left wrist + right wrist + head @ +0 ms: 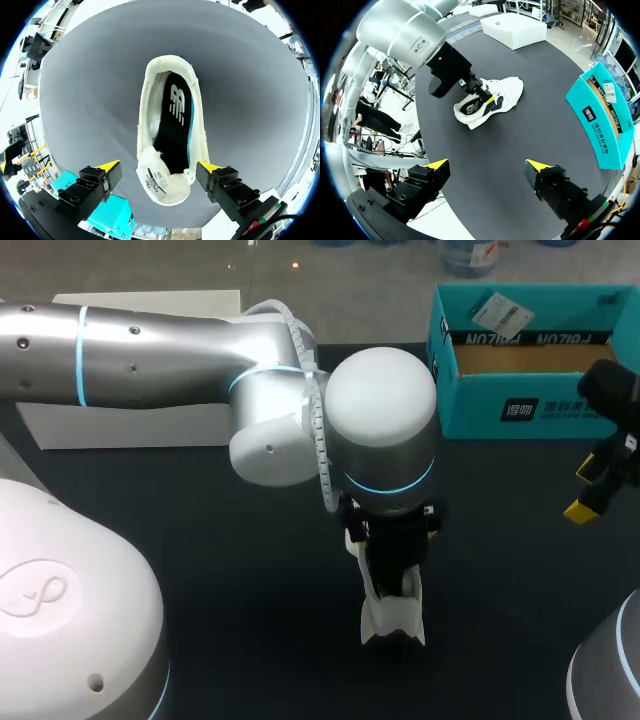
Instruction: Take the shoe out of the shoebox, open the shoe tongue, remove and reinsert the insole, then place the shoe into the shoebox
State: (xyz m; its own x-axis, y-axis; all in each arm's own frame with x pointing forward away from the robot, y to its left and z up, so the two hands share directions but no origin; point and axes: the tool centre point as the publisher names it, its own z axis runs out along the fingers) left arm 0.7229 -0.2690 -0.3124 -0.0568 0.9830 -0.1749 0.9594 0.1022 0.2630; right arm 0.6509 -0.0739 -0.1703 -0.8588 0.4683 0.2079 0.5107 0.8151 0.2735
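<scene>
A white shoe (170, 125) lies on the dark table directly under my left gripper (159, 166). Its black insole (175, 120) sits inside, and the white tongue (157, 182) is folded out towards the toe. The left gripper's yellow-tipped fingers (107, 166) stand wide open on either side of the shoe without touching it. In the head view my left wrist covers most of the shoe (392, 618). The teal shoebox (530, 390) stands open at the back right. My right gripper (487, 165) hangs open and empty near the table's right side, apart from the shoe (492, 100).
A white box (130, 420) sits at the back left, partly behind my left arm. The shoebox (605, 120) lies beside my right gripper (590, 490). Bare dark table (250, 570) stretches around the shoe.
</scene>
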